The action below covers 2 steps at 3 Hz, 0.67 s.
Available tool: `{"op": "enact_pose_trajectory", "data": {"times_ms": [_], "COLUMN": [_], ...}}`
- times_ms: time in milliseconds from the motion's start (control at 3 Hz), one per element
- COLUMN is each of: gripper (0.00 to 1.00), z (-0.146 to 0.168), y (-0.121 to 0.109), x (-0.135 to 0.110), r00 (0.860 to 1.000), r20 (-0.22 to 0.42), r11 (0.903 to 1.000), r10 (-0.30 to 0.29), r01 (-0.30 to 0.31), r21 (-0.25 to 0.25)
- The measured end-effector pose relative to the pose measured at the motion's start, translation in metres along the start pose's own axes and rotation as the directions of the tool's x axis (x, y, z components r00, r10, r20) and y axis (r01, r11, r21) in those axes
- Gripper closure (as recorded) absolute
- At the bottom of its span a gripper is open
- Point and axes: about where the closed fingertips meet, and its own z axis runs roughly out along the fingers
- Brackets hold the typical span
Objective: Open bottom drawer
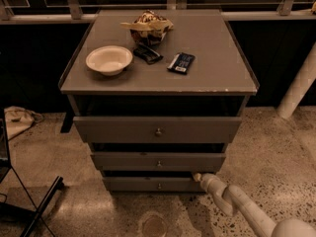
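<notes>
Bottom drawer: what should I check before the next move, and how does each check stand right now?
1. Target found: ok. The bottom drawer is the lowest of three, under the middle drawer.
2. Gripper at the knob: not ok. The gripper is at the drawer's upper right corner, well right of the knob.
3. Contact with the drawer front: cannot tell.
4. Drawer out: not ok. Its front sits set back beneath the middle drawer.
5. Pull path: not ok. A clear glass stands on the floor in front of the drawer.
6. Loose items: ok. The bowl sits back from the cabinet top's front edge.
</notes>
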Motion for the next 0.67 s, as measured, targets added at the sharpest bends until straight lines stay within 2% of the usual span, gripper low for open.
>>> {"op": "enact_pose_trajectory", "data": {"times_ms": [667], "gripper": [1.0], "z": [-0.0007], "y": [0.0018], "x": [-0.0023], "r00": [1.0], "r20": [-0.002], "r11": [1.0], "r10": [0.0], "r01": [0.0], "r21": [0.0]}}
